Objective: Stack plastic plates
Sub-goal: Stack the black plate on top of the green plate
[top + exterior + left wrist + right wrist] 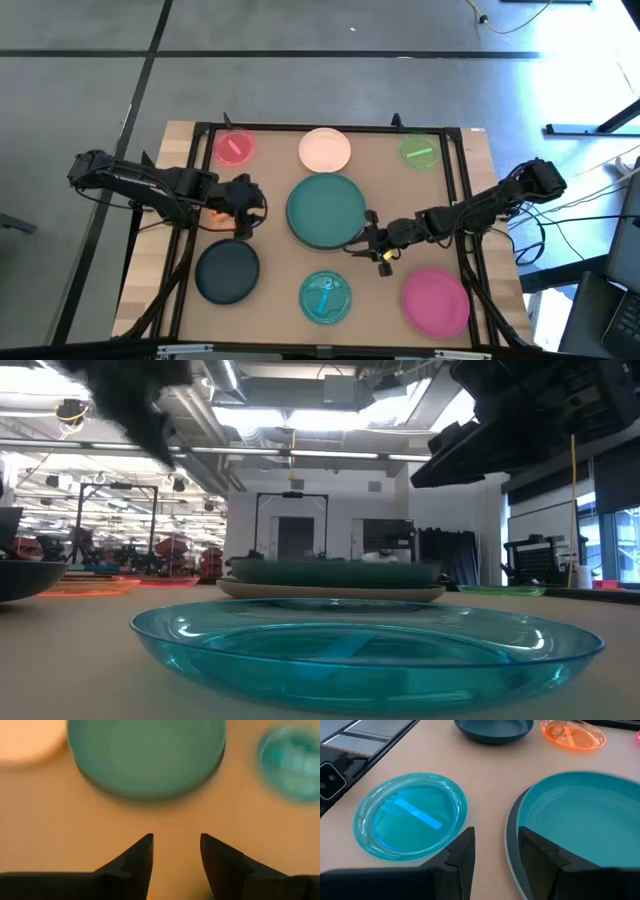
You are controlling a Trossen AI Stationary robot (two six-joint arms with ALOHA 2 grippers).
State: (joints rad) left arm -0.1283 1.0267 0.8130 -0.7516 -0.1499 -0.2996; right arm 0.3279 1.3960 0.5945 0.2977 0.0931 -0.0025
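Across the tan desk (270, 300), the right gripper (372, 243), fingers narrowly parted and empty, noses at the large round teal plastic plate (326, 208) atop a grey one, apparently ready to grasp its rim.

This is a robotics lab or large industrial workshop hall. The wooden desk (330, 140), edged by a black metal frame (160, 260), stands on a grey concrete floor (300, 60) crossed by dark seams, with loose cables (520, 20) trailing over it. Two dark robot arms are mounted at its sides. Looking level across the desk, the room opens wide: an exposed ceiling with silver ducts (210, 405) and bright strip lights (330, 420), a dark double door (292, 525) in the far wall, tall windows (620, 550) to one side, and rows of further equipment stands (120, 550) in the distance.
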